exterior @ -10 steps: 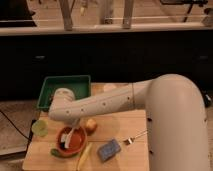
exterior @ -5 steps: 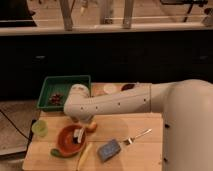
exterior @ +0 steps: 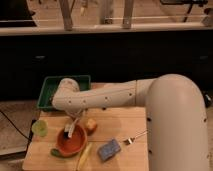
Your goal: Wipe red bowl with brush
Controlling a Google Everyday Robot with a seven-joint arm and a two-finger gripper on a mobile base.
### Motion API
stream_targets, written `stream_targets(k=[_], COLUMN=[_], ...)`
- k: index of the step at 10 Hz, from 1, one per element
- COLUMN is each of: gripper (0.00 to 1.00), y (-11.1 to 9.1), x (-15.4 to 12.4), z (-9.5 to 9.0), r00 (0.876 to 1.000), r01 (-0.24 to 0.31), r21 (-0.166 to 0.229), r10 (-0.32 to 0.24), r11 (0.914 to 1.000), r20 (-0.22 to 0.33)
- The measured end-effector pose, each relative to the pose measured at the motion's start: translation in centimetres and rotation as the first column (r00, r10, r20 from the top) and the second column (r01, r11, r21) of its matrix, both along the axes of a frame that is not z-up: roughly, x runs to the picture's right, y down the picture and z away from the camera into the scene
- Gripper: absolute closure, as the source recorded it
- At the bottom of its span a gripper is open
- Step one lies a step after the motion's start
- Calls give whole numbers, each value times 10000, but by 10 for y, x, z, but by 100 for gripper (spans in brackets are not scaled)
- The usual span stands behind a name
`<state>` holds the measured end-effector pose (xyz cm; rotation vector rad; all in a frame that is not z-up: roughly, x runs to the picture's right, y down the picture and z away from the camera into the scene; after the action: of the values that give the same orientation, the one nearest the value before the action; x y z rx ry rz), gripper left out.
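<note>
The red bowl (exterior: 71, 142) sits on the wooden table near its front left. My gripper (exterior: 73, 126) hangs from the white arm over the bowl's far rim. It is shut on the brush (exterior: 69, 131), a short whitish tool with a dark end that reaches down into the bowl's darker inside. The arm hides the gripper's upper part.
A pale green cup (exterior: 40, 127) stands left of the bowl. A green tray (exterior: 50, 92) is at the back left. An orange-yellow item (exterior: 90, 124) lies right of the bowl, with a blue-grey sponge (exterior: 110, 149), a silver fork (exterior: 135, 137) and a yellow banana (exterior: 84, 157) in front.
The gripper swung right towards the orange-yellow item, then came back left over the bowl with the brush. The bowl and the other things have stayed put.
</note>
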<state>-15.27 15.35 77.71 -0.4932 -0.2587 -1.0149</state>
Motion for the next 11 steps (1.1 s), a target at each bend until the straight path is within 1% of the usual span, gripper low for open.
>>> stream_targets(k=[2, 3, 4, 5, 7, 8, 9, 10, 11], gripper=[100, 100, 100, 100, 100, 100, 100, 100, 100], y=[13, 24, 33, 43, 52, 52, 49, 41, 32], x=[-12, -15, -15, -9, 17, 39, 52, 64, 70], z=[-11, -18, -23, -26, -23, -21, -19, -15, -10], r00=[9985, 9968, 9962, 9966, 9985, 9998, 10000, 9994, 9988], r01=[319, 463, 520, 511, 384, 148, -36, -223, -292], r21=[-177, -278, -375, -505, -700, -728, -695, -599, -505], r10=[-311, -444, -492, -477, -356, -139, 31, 206, 272], r11=[9993, 9985, 9979, 9974, 9968, 9972, 9976, 9980, 9983], r20=[449, 664, 714, 676, 407, 130, -68, -278, -405])
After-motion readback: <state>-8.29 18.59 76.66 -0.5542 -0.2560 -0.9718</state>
